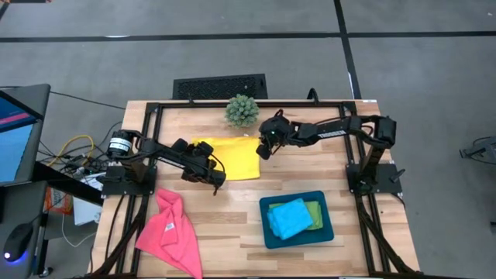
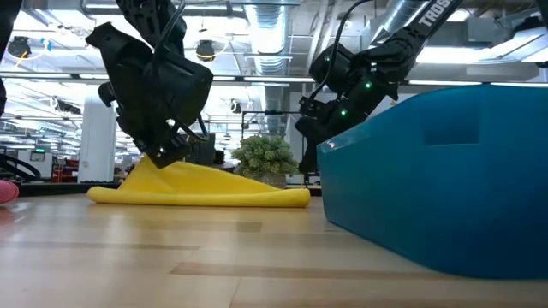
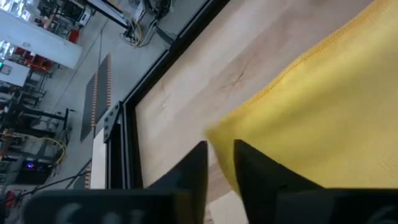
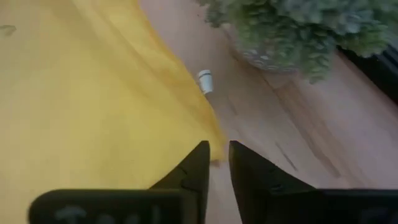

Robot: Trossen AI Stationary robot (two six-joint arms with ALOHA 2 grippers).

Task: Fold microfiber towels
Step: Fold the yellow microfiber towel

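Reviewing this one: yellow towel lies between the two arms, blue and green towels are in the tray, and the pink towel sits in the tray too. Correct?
Not quite. The pink towel lies on the bare table, outside the tray, as the high view shows. The rest holds: the yellow towel is between the arms, the blue towel and green towel in the tray.

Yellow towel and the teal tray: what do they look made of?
Yellow towel: soft, matte cloth, likely microfiber; it drapes in limp folds and shows a stitched hem in the left wrist view. Teal tray: rigid with a smooth, faintly glossy wall, probably plastic; the look alone cannot confirm that.
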